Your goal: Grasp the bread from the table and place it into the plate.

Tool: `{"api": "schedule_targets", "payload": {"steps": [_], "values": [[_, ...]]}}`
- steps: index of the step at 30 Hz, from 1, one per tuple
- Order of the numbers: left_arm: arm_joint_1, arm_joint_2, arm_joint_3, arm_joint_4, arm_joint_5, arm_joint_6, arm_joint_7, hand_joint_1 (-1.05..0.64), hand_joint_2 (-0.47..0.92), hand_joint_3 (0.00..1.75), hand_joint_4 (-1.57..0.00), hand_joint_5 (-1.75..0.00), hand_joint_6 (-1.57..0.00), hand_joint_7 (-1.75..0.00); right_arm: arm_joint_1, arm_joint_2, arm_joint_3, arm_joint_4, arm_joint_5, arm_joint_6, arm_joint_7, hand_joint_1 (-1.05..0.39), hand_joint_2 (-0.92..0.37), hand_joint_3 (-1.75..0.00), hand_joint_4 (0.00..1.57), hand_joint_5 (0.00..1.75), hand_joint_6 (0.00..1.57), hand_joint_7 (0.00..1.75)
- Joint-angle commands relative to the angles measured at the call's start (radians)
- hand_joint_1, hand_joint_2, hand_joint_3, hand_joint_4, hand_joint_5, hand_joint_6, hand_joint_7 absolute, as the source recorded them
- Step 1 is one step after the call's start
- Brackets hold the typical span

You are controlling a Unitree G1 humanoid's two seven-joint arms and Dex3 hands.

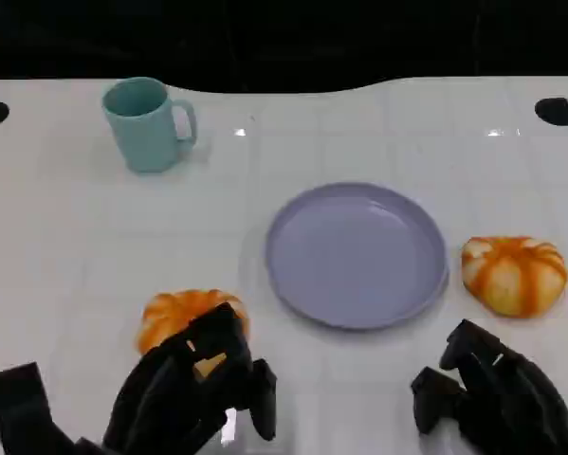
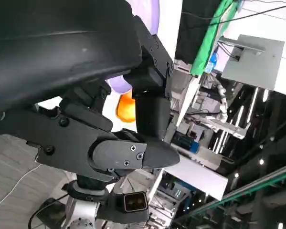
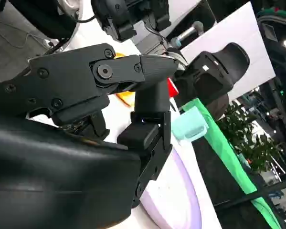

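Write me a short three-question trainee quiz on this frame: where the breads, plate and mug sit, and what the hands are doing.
1. True or false: a bread already lies in the purple plate.
2. Multiple choice: the teal mug stands (A) inside the plate, (B) at the far left of the table, apart from the plate, (C) against the right bread.
3. Fill in: the left hand is right at the near side of the left ____, partly covering it.

Key
1. False: the plate holds nothing; one bread lies to its left, near the left hand, the other to its right.
2. B.
3. Bread. The fingers do not grip it. The right hand sits near the table's front edge, holding nothing.
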Motion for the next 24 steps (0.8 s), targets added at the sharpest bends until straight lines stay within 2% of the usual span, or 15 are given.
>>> {"api": "schedule_targets", "payload": {"steps": [1, 19, 21, 22, 24], "values": [[0.004, 0.007, 0.010, -0.007, 0.003, 0.001, -0.005, -0.68, 0.92, 0.30, -0.86, -1.75, -0.59, -1.75, 0.005, -0.010, -0.005, -0.006, 0.005, 0.001, 0.001, -0.57, -0.92, -0.21, 0.79, 1.66, 0.70, 1.38], [0.007, 0.019, 0.010, -0.041, 0.021, 0.001, 0.005, -0.66, 0.92, 0.33, -0.84, -1.75, -0.57, -1.73, 0.008, -0.010, -0.003, -0.013, 0.004, 0.005, -0.004, -0.56, -0.92, -0.21, 0.79, 1.66, 0.70, 1.38], [-0.005, 0.036, 0.011, -0.040, 0.043, -0.037, -0.019, -0.69, 0.92, 0.36, -0.68, -1.75, -0.50, -1.58, 0.009, -0.010, -0.001, -0.015, 0.002, 0.004, -0.004, -0.56, -0.92, -0.22, 0.79, 1.65, 0.70, 1.38], [-0.010, 0.044, 0.013, -0.037, 0.055, -0.059, -0.026, -0.70, 0.92, 0.36, -0.60, -1.72, -0.48, -1.43, 0.010, -0.009, 0.000, -0.016, 0.000, 0.002, -0.006, -0.56, -0.92, -0.22, 0.79, 1.66, 0.70, 1.38], [-0.022, 0.063, 0.014, -0.032, 0.090, -0.113, -0.035, -0.71, 0.92, 0.36, -0.54, -1.63, -0.47, -1.22, 0.011, -0.006, 0.001, -0.018, -0.003, -0.002, -0.010, -0.56, -0.92, -0.22, 0.79, 1.66, 0.70, 1.38]]}}
